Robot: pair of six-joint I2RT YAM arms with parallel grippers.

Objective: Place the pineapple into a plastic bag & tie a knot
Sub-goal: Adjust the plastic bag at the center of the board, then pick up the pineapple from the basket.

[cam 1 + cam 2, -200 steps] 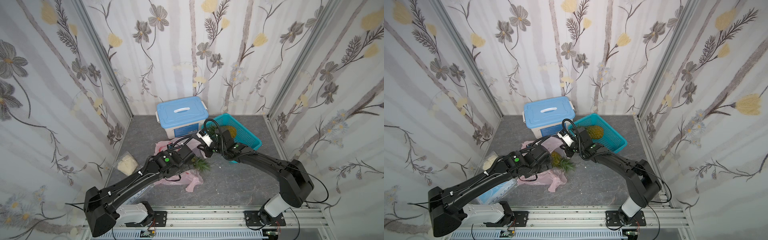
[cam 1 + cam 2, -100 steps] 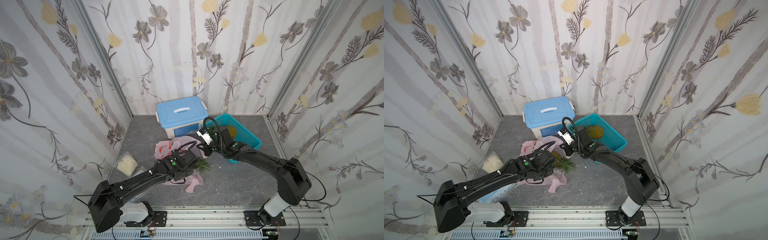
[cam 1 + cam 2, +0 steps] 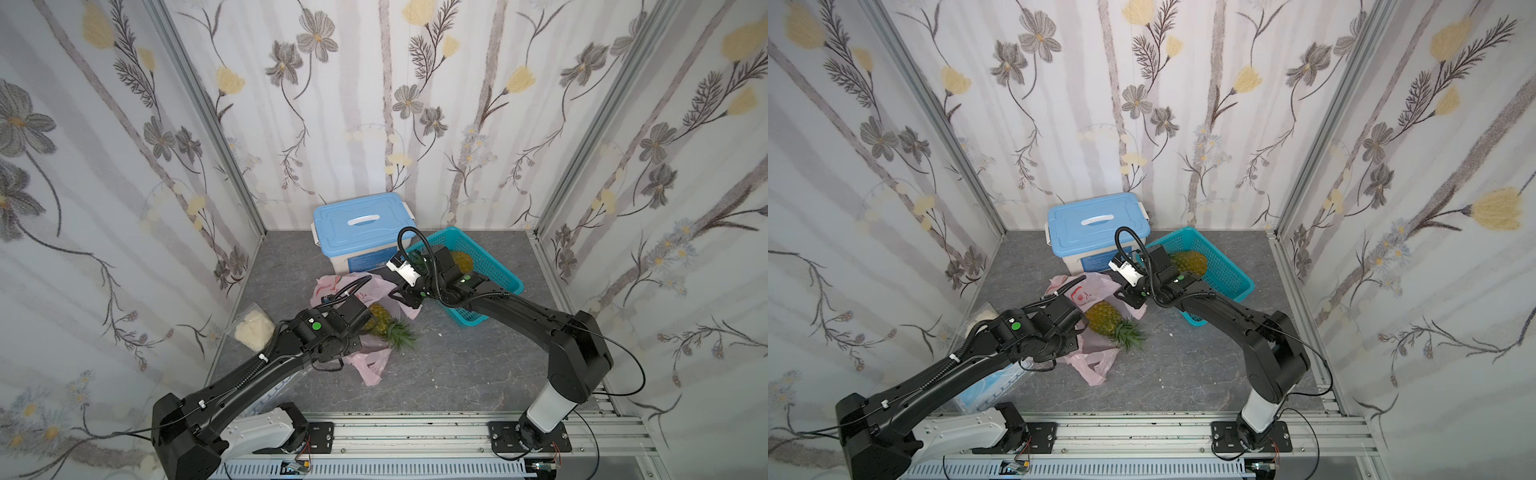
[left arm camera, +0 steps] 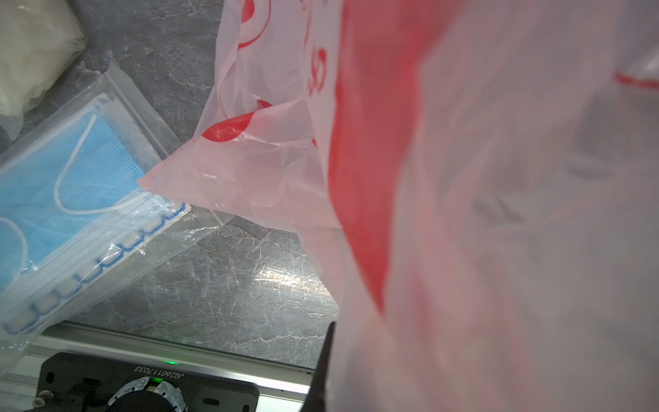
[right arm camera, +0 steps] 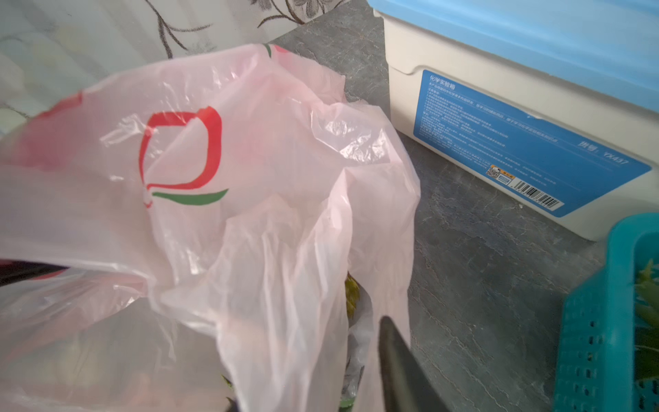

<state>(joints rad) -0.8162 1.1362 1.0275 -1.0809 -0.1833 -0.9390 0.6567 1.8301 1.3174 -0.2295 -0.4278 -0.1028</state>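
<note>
Pink plastic bag [image 3: 1096,286] lies crumpled mid-bench [image 3: 1183,365], in front of blue-lidded box [image 3: 1098,226]. On its side in the bag's folds: pineapple [image 3: 1104,318], crown sticking out twd front. Left end effector [image 3: 1079,324] closed, pinching bag film beside fruit. Right end effector [image 3: 1129,297] at bag's far edge, film against one finger [image 5: 401,360]; can't say if jaws are apart. 2nd pineapple [image 3: 1190,262] in teal basket [image 3: 1229,286].

Heavy blur across plastic bag [image 4: 499,214]
</note>
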